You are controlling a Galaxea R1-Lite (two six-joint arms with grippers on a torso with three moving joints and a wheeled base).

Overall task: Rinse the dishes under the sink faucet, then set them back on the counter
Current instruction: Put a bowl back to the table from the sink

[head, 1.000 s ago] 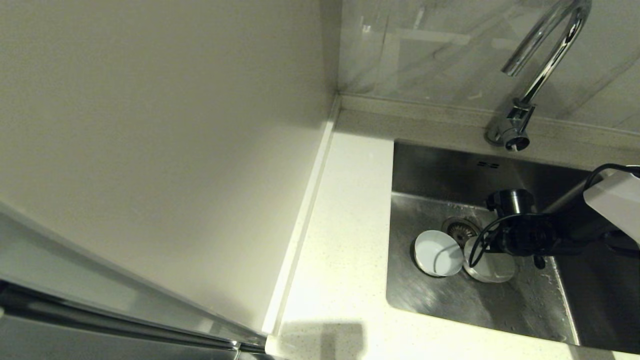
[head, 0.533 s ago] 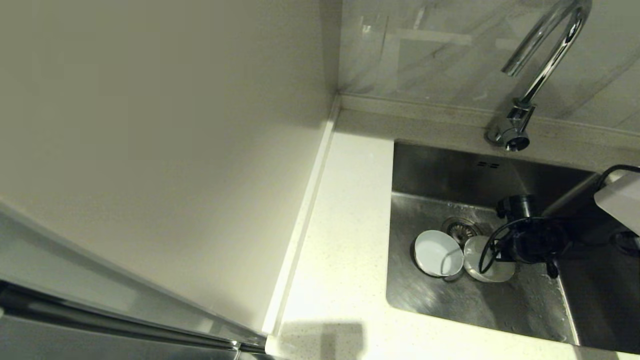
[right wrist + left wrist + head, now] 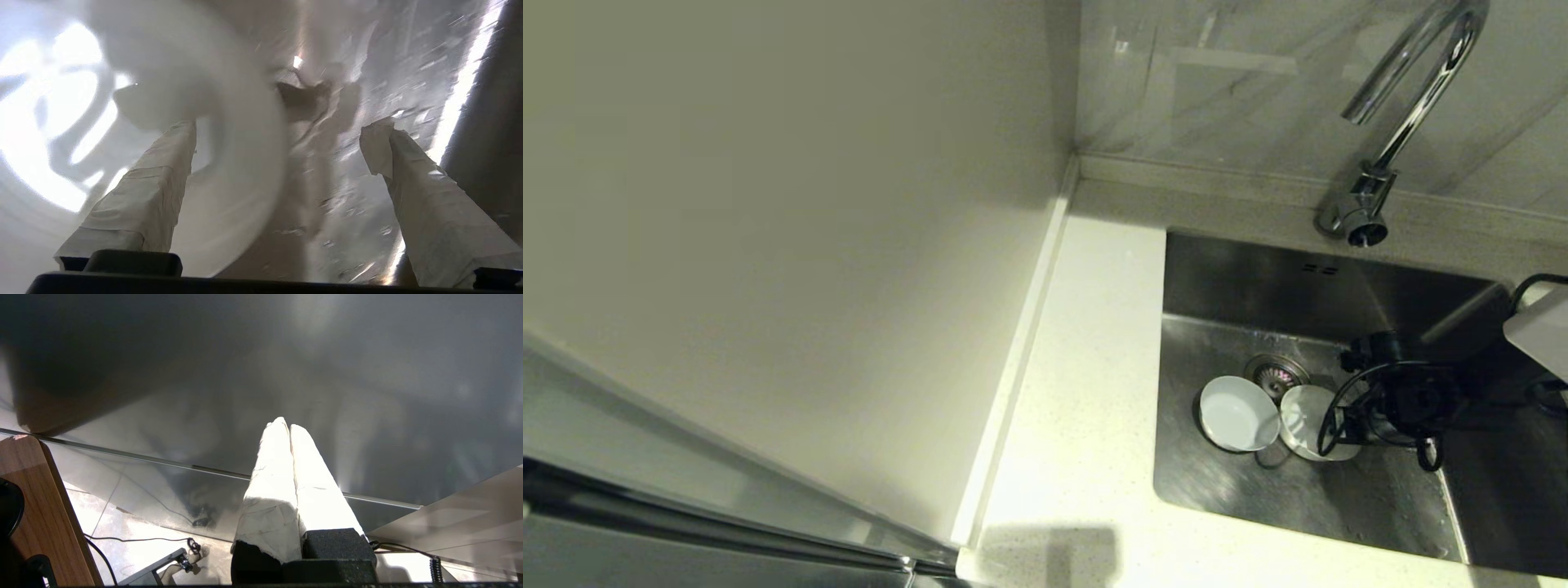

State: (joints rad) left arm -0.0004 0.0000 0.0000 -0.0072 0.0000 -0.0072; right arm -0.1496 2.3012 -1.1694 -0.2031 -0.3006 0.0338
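1. Sink (image 3: 1258, 490): a rectangular stainless steel basin, set into the table, with a round strainer drain (image 3: 1276, 374) on its floor and two small overflow slots (image 3: 1319, 269) in its back wall.
2. Table (image 3: 1086, 425): a smooth white, finely speckled worktop with a low raised back edge, seen left of and in front of the basin.
3. Faucet (image 3: 1401, 122): a tall chrome gooseneck tap, mounted on the ledge behind the basin, its spout curved over it.
4. Pale grey-blue dish (image 3: 1238, 413): a small round shallow bowl, lying on the sink floor just in front of the drain and tilted.
5. White dish (image 3: 1305, 418): a small round shallow bowl, placed just beside the grey-blue one on the right, partly covered by the gripper.
6. Right gripper (image 3: 282, 134): lowered into the basin over the white dish (image 3: 229, 134); its two tape-wrapped fingers (image 3: 163, 179) are spread wide, one finger being inside the bowl and the other outside its rim. Nothing is clamped.
7. Left gripper (image 3: 289, 433): parked away from the sink, its white-wrapped fingers pressed together with nothing between them.
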